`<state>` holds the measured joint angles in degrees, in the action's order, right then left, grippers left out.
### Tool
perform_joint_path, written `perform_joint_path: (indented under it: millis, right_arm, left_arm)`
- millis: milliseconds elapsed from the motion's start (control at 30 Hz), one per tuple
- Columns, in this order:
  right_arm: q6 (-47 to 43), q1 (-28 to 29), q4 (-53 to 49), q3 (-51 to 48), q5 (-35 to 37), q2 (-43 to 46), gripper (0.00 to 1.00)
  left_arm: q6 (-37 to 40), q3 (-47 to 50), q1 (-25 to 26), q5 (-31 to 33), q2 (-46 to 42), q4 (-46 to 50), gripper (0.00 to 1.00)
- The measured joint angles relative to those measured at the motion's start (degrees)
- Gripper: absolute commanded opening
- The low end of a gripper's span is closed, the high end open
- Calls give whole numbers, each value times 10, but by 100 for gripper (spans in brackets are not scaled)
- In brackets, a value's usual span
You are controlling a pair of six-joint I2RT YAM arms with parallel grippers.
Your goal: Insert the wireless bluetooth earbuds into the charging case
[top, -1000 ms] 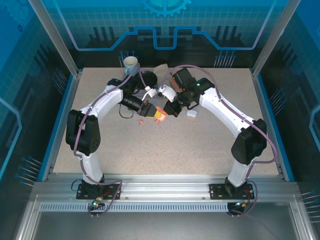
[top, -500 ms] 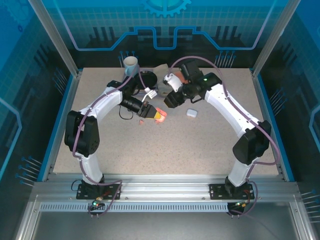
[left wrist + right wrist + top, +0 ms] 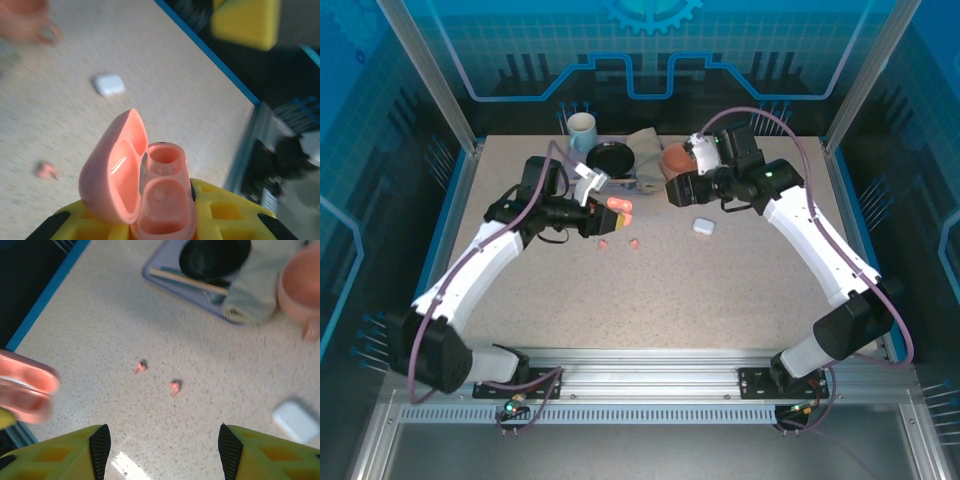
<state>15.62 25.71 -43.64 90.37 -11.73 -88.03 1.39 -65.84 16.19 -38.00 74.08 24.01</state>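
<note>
Table (image 3: pixel 720 290): speckled beige top, matte, blue rim. Unchanged since a second ago.

Left arm (image 3: pixel 470 270): white shell, black joints. It was folded over the table centre and has now swung out toward the left, with the wrist further back.

Right arm (image 3: pixel 820 250): same build. It has pulled away from the centre to the back right.

Left gripper (image 3: pixel 600 207): yellow lattice fingers (image 3: pixel 225 220), clamped tight on the pink charging case (image 3: pixel 162 210). The case is off the table and has moved back and left since the earlier frame. It is glossy salmon plastic, a rounded pebble shape, with the lid (image 3: pixel 115 170) hinged open and a round hollow well at the top of the insert.

Right gripper (image 3: pixel 162 452): was closed tight right beside the case a second ago. It now hangs over the table with jaws spread apart and nothing held. Yellow fingers with black pads (image 3: pixel 100 445).

Back edge clutter, not moved: black bowl (image 3: pixel 215 257) on a bluish flat tray (image 3: pixel 165 277), crumpled grey cloth (image 3: pixel 250 300), pink mug (image 3: pixel 300 290), and a light blue mug with a white inside (image 3: pixel 582 128).

White charging case (image 3: pixel 703 227): small rounded box, lid shut, lying on the table right of centre, same spot.

Wireless bluetooth earbuds: two salmon-pink ones (image 3: pixel 140 367) (image 3: pixel 174 387), tiny stemmed plastic bits. They lie loose on the table near each other but apart, below the lifted case and not in it.
</note>
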Motion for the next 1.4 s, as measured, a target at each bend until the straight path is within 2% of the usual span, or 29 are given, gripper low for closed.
perform_joint_path:
  millis: [200,400,500,667,1000,1267,1400]
  right_arm:
    - [111,15,15,-23,34,-52,62]
    - [205,71,8,26,71,-149,61]
    - [249,101,0,75,84,-200,61]
    - [308,143,-19,167,110,-282,61]
    - [407,187,-77,311,159,-413,60]
    - [442,206,-138,441,205,-518,59]
    - [466,215,-165,461,225,-540,58]
  left_arm:
    - [-21,157,23,146,-131,-220,0]
    - [-24,301,41,283,-205,-406,0]
    - [-30,350,43,337,-222,-477,0]
    - [-28,403,43,378,-251,-549,0]
    - [15,424,45,383,-332,-577,0]
    - [37,424,45,405,-343,-553,0]
    - [42,421,45,419,-343,-539,0]
